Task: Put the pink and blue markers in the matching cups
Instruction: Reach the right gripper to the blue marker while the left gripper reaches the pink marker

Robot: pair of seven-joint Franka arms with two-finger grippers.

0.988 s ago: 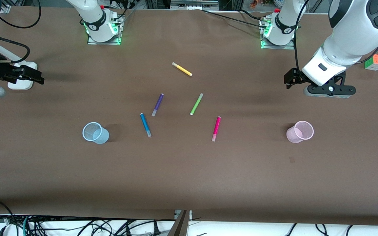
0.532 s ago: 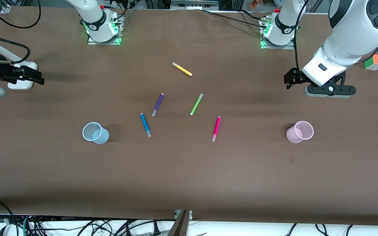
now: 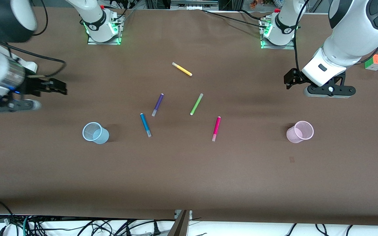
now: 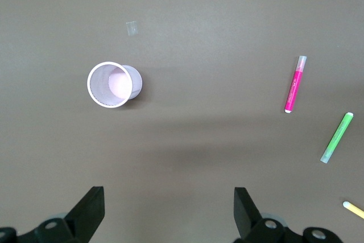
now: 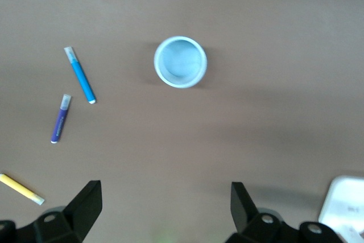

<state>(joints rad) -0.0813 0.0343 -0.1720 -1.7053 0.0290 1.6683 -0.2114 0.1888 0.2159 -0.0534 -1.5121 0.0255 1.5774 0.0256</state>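
Note:
The blue marker (image 3: 145, 125) and the pink marker (image 3: 216, 128) lie flat in the middle of the table. The light blue cup (image 3: 95, 133) stands toward the right arm's end and the pale pink cup (image 3: 300, 131) toward the left arm's end, both upright. My right gripper (image 3: 10, 105) hovers open and empty; its wrist view shows the blue cup (image 5: 180, 62) and the blue marker (image 5: 80, 75). My left gripper (image 3: 329, 91) hovers open and empty, farther from the front camera than the pink cup (image 4: 114, 84); the pink marker (image 4: 295, 84) also shows there.
A purple marker (image 3: 157, 104), a lime-green marker (image 3: 196, 104) and a yellow marker (image 3: 182, 69) lie near the two task markers. A colour cube (image 3: 374, 62) sits by the left arm. A white lamp's flat base lies by the right gripper.
The right arm has swung in from the table's end toward the blue cup and the front camera. The left arm has stayed still. The markers and cups have not moved.

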